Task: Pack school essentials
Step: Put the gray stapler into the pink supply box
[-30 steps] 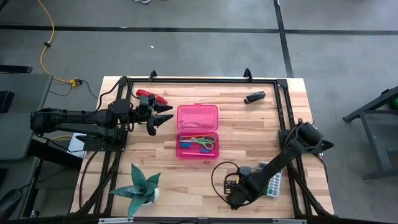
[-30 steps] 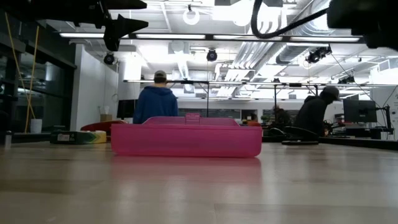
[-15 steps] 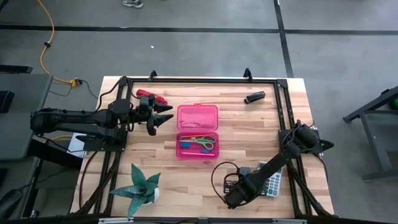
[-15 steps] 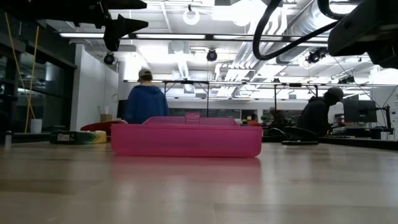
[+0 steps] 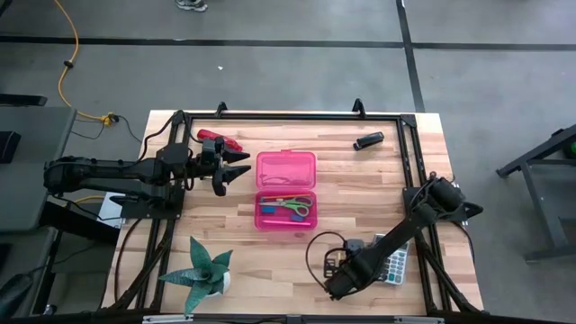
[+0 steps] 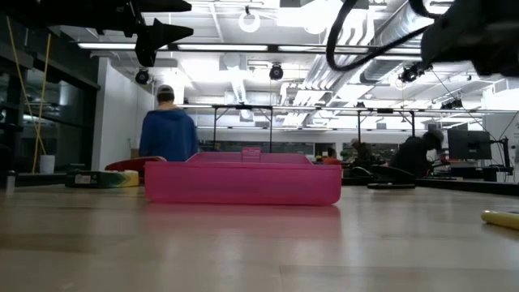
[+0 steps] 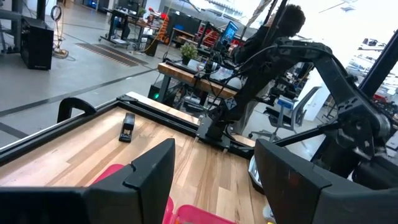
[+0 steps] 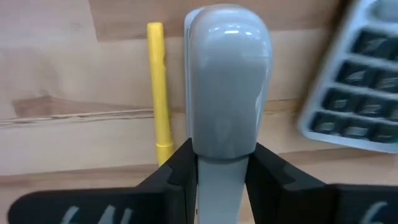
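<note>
My right gripper [image 5: 335,286] is near the table's near right corner, shut on a grey rounded block [image 8: 227,74]. A yellow pencil [image 8: 159,87] lies on the wood beside the block; its end also shows in the low view [image 6: 499,217]. The pink hinged case [image 5: 286,191] lies open at mid-table with scissors and other small pieces in its tray. My left gripper [image 5: 243,169] hangs open and empty left of the case, above the table. A yellow-green crayon box [image 6: 101,178] lies at the far left in the low view. My right gripper pinches the grey block between its two fingers, by its two long sides near the end toward the wrist [image 8: 217,146]. The block runs along the fingers and sticks out past their tips. Whether its free end touches the table cannot be told.
A grey calculator [image 5: 391,263] lies right of my right gripper, with a black cable loop [image 5: 315,256] beside it. A green spiky plant [image 5: 202,272] stands at the near left. A red tool [image 5: 219,139] and a black item [image 5: 368,140] lie at the far side.
My right gripper has barely moved but has closed on the grey block. The yellow pencil's end now shows at the right of the low view, where it did not before. My left gripper has kept still.
</note>
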Robot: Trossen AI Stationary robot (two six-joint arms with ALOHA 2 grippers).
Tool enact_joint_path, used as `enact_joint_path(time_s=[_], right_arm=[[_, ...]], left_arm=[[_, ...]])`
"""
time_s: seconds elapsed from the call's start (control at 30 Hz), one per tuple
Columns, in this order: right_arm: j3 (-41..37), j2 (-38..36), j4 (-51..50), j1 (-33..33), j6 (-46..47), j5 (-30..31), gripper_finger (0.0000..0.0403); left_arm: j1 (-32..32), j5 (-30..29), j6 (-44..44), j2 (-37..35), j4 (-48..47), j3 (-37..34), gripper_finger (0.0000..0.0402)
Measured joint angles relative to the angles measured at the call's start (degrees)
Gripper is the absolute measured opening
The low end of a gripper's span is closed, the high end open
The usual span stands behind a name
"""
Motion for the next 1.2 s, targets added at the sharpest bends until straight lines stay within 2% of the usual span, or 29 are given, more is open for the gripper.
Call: enact_joint_path(time_s=[0.2,0.4,0.53,0.73,0.83,0.93,1.07,1.2], right_arm=[[0.0,-7.7,-10.6,0.1,-3.3,3.4,0.008],[0.0,-18.2,-18.4,-0.6,-13.1,17.3,0.0079],[0.0,-24.9,-17.0,-3.0,-26.3,25.4,0.0079],[-0.7,-32.1,-15.1,-8.8,-51.0,29.1,0.0079],[-7.9,-36.9,-7.9,-13.2,-62.7,23.5,0.0079],[-19.2,-43.1,5.2,-17.9,-71.8,16.4,0.0079],[-33.1,-50.8,29.2,-24.1,-81.0,11.1,0.0079],[-43.3,-53.7,53.4,-29.9,-85.4,5.0,0.0078]], left_arm=[[0.0,0.0,-0.1,0.0,0.0,0.0,0.0209],[0.0,0.0,-2.6,0.0,0.0,0.0,0.0209],[0.0,0.0,-2.9,0.0,0.0,0.0,0.0209],[-0.1,0.0,-6.6,0.0,0.6,0.0,0.0209],[-0.8,0.0,-10.7,0.0,0.7,0.0,0.0209],[-2.2,0.0,-12.0,0.0,0.7,0.0,0.0209],[-4.5,0.0,-12.4,0.0,0.9,0.0,0.0209],[-6.8,-1.9,-14.8,0.0,0.9,0.0,0.0209]])
